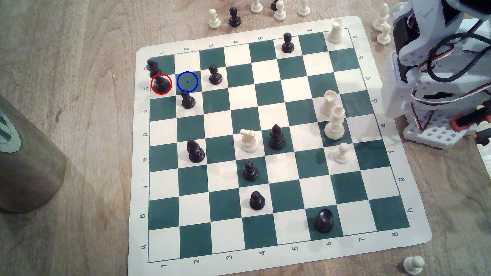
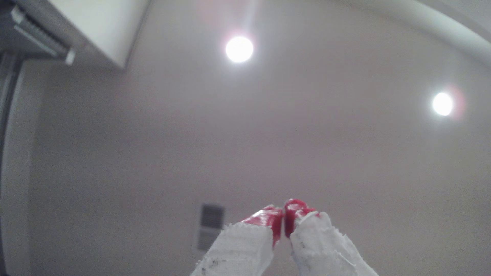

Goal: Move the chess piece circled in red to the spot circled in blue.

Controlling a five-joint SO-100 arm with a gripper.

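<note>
a: where is the chess piece (image 1: pixel 160 81) sitting?

b: it is standing upright on a cream square in the red ring, at the board's edge on the exterior view's left. the spot (image 1: pixel 187 82) is lying on the very next square toward the exterior view's right.

a: and the arm (image 1: pixel 435 66)?

b: it is resting folded at the exterior view's right edge, well apart from the piece, so the reach is looking like a run across the whole board (image 1: pixel 265 143).

a: the end effector (image 2: pixel 283 221)?

b: in the wrist view it is pointing up at the ceiling, red tips nearly touching, gripping nothing.

a: anything crowding the move?

b: a pawn (image 1: pixel 188 100) is standing just beside the spot, and a second (image 1: pixel 215 75) is waiting on its far side. the short slide is probably needing care.
</note>
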